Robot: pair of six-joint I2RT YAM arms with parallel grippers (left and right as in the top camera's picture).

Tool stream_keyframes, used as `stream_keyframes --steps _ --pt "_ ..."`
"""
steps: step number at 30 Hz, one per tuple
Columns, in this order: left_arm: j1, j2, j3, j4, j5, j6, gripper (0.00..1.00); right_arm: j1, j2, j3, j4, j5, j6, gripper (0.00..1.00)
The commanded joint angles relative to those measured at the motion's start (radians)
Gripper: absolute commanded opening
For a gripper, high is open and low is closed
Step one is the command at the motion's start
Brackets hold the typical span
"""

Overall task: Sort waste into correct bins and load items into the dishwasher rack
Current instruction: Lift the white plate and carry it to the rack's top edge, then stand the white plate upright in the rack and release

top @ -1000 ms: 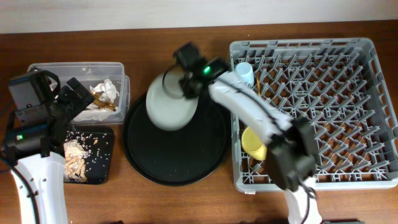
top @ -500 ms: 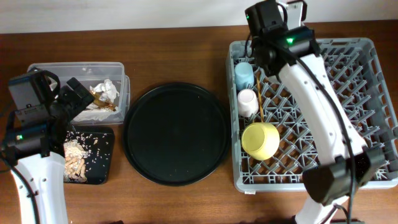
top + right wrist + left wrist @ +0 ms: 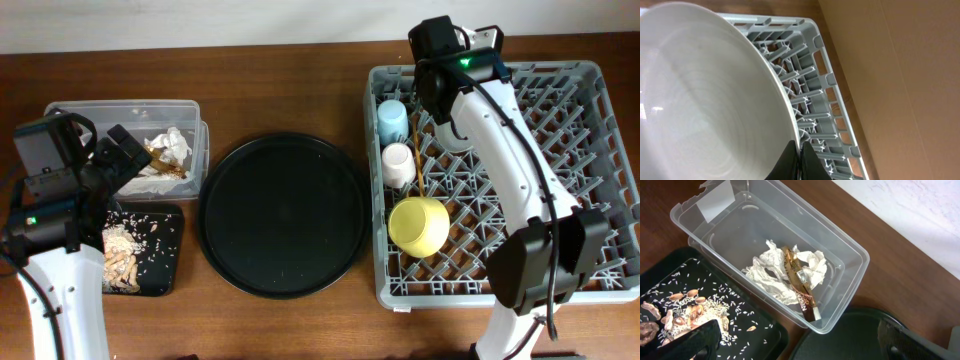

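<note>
The right fingers (image 3: pixel 800 159) are clamped tight on the rim of the plate (image 3: pixel 705 100), holding it on edge over the far left corner of the rack (image 3: pixel 560 150); whether the plate touches the pegs I cannot tell. Down the rack's left side sit the blue cup (image 3: pixel 392 122), the white cup (image 3: pixel 398 163) and the yellow bowl (image 3: pixel 418 224), with the chopsticks (image 3: pixel 420 178) lying just beside the white cup. The left fingers (image 3: pixel 114 158) are spread wide, hold nothing, and hover where the box (image 3: pixel 70 120) meets the black tray (image 3: pixel 170 225). The box holds tissues (image 3: pixel 772 272) and the wrapper (image 3: pixel 799 282); the black tray holds scraps (image 3: pixel 120 255). The round tray (image 3: pixel 282 215) lies on the counter (image 3: pixel 300 80) between bins and rack.
</note>
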Motion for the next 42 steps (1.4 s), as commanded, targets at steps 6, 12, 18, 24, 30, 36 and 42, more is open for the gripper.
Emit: stream_keyframes --steps 6,12,18,24,30,36,42 --pt "0.005 -0.005 0.010 0.002 0.007 -0.003 0.99 -0.003 0.003 -0.006 0.019 -0.098 -0.015 0.27" --pt "0.005 -0.005 0.010 0.001 0.007 -0.003 0.99 -0.003 -0.001 0.010 0.027 -0.097 -0.015 0.35" --pt "0.005 -0.005 0.010 0.002 0.007 -0.003 0.99 0.008 -0.076 0.070 -0.006 -0.323 -0.015 0.59" --pt "0.005 -0.005 0.010 0.002 0.007 -0.003 0.99 0.010 -0.137 0.071 0.006 -0.929 -0.014 0.98" --pt "0.005 -0.005 0.010 0.002 0.007 -0.003 0.99 0.010 -0.130 0.071 0.006 -0.942 -0.014 0.98" --pt "0.005 -0.005 0.010 0.002 0.007 -0.003 0.99 0.010 -0.130 0.071 0.006 -0.942 -0.014 0.98" --pt "0.005 -0.005 0.010 0.002 0.007 -0.003 0.99 0.009 -0.145 0.071 0.006 -0.938 -0.014 0.98"
